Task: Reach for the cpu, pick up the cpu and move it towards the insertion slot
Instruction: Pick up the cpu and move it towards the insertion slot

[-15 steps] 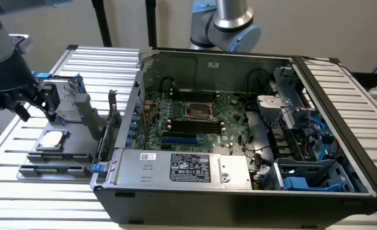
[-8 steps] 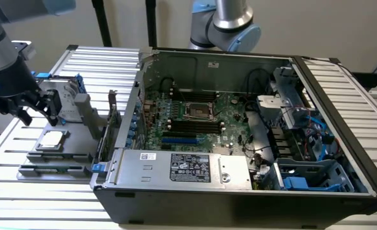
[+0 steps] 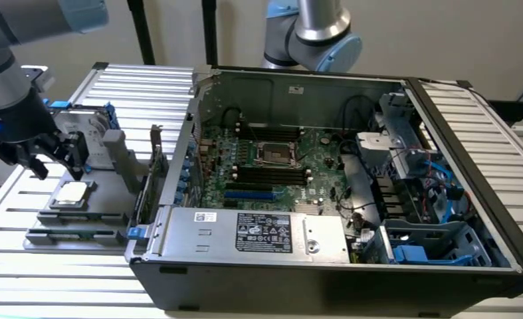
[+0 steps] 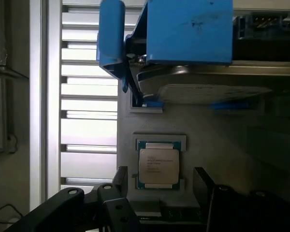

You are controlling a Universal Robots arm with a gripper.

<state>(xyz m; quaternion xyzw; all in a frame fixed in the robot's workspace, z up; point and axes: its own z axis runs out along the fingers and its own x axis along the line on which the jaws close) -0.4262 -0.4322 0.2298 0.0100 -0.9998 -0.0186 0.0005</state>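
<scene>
A slatted metal table (image 3: pixel 30 286) of pale ribs stands in front of a plain light wall (image 3: pixel 474 40), with black poles rising at the back. An open computer case (image 3: pixel 332 272) lies on its side in the middle of the table, the green motherboard (image 3: pixel 319 149) facing up. The insertion slot (image 3: pixel 276 154), a shiny frame around a dark centre, sits near the board's middle among the long black memory slots. On the exterior view's left, just beside the case, a grey fixture (image 3: pixel 110 196) rests on the table. The cpu (image 4: pixel 158 165) lies flat in a square recess of the fixture, well apart from the slot. Its metal plate faces up and its edges run square with the recess. It is so nearly square that a long axis is hard to name, and its printed lines run across from one finger toward the other. The gripper (image 3: pixel 57 171) hangs just above the chip. Its black fingers (image 4: pixel 121 181) are spread wider than the cpu, one to either side, holding nothing, and no contact with the chip shows
</scene>
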